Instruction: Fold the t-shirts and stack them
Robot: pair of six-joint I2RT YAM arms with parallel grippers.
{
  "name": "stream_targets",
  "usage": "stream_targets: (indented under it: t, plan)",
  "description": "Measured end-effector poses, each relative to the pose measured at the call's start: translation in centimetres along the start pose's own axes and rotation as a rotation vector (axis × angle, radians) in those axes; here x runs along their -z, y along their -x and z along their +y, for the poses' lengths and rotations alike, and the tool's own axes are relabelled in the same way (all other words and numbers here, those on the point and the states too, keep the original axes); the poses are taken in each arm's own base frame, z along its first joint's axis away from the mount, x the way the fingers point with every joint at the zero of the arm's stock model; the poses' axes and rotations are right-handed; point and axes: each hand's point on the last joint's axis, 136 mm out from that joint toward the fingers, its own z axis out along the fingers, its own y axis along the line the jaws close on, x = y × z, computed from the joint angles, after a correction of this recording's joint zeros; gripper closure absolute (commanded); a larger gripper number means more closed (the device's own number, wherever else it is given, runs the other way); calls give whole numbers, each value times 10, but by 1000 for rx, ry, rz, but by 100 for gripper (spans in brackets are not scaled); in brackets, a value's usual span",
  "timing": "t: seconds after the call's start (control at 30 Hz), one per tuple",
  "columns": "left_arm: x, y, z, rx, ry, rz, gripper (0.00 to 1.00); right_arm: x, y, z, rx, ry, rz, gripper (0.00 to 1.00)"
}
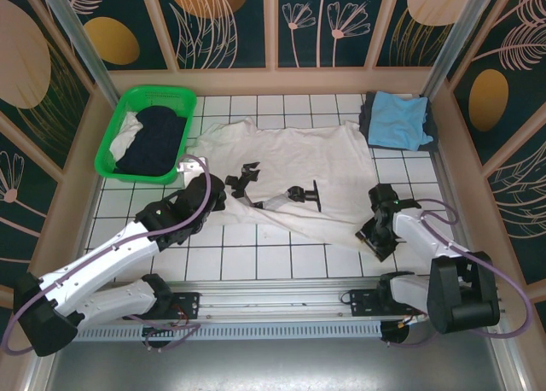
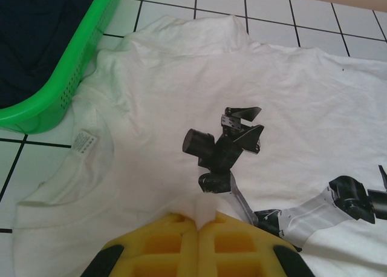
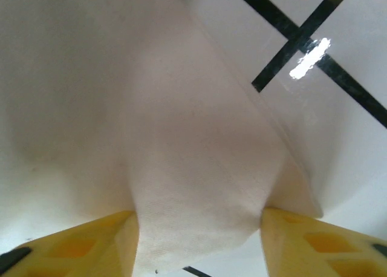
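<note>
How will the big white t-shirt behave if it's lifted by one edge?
Probably floppy: the white t-shirt lies wrinkled and flat, and a pinch of it bunches in the left gripper. It likely sags and drapes when lifted. Pushed, it would probably crumple rather than slide across the tiled table.

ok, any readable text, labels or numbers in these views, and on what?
Neck label inside the white t-shirt collar: printed rows, too small to read.
Black prints on that shirt: pictures, no lettering.
Nothing else readable.
</note>
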Motion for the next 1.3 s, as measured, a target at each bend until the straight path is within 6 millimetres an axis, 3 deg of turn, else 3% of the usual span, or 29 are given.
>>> stream_targets:
  t: [0.07,0.13,0.3,0.53,0.7,0.83,1.1,1.3]
  plan:
    - [0,1,1,-1,2,-1,100,-2,-1,-1,9,-2,-3,86]
    - [0,1,1,-3,2,-3,100,-2,1,1,10,12,-11,100]
    - [2,8,1,-1,0,-16,100,6,7,3,29,8,-50,100]
    - [10,28,-4,6,-12,-44,100,72,46,50,84,164,-240,100]
    - [15,34,-8,2,-23,-37,100,91,56,57,134,197,-315,100]
    - [13,21,-3,2,-10,8,100,100,58,59,164,225,-346,100]
    - [3,-28,15,26,46,167,100,112,54,69,225,279,-405,100]
    - [9,-56,30,82,38,231,100,109,41,51,209,321,-418,100]
